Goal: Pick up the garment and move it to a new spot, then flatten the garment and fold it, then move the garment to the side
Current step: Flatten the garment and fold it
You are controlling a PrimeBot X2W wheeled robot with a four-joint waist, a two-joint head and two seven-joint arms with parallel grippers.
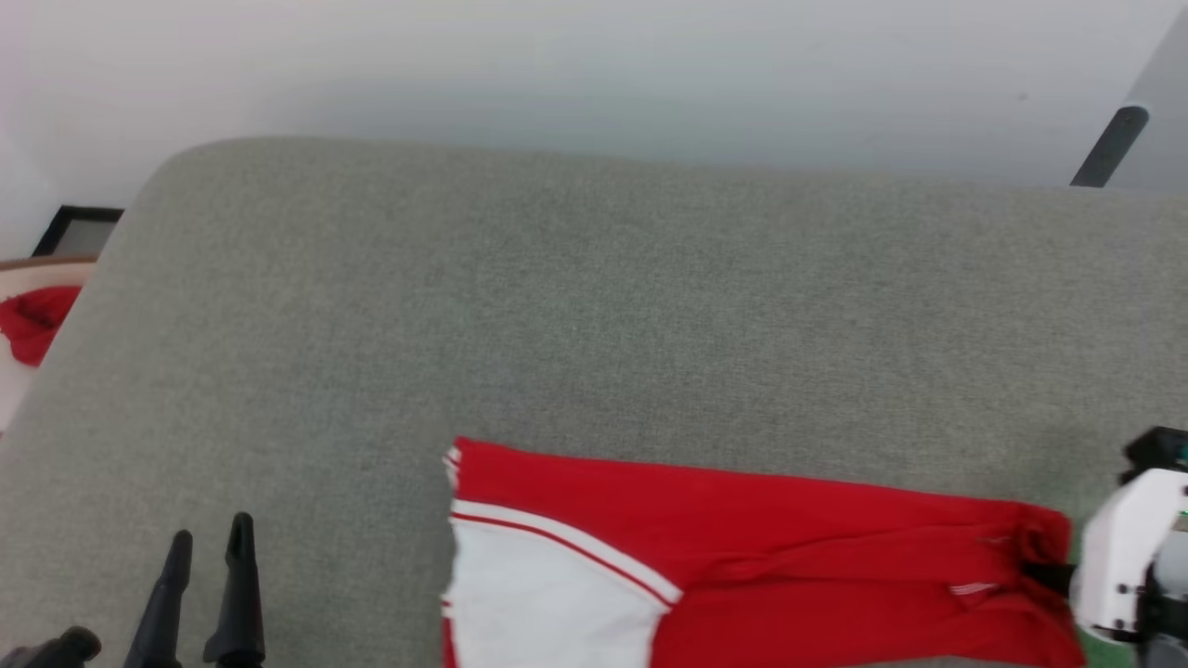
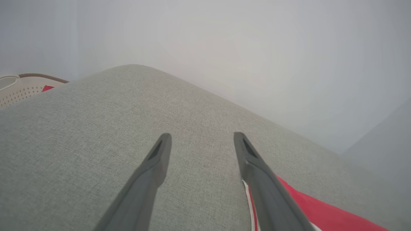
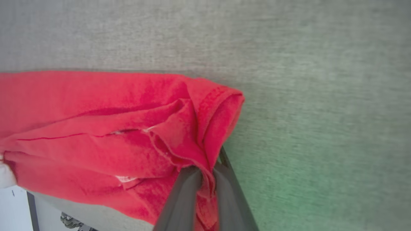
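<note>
Table (image 1: 594, 297): grey fabric top. Garment (image 1: 789, 557): red with white sleeve, lying in a long band along the table's near edge, right of centre. Right gripper (image 3: 207, 173): jaws pinching garment's bunched red end. Left gripper (image 2: 202, 136): jaws spread, empty, over bare table left of garment.

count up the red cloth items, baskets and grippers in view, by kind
red cloth items: 2, the garment and a small red cloth
baskets: 1, the cream basket
grippers: 2, the left gripper, open, and the right gripper, shut on the garment
total: 5
</note>
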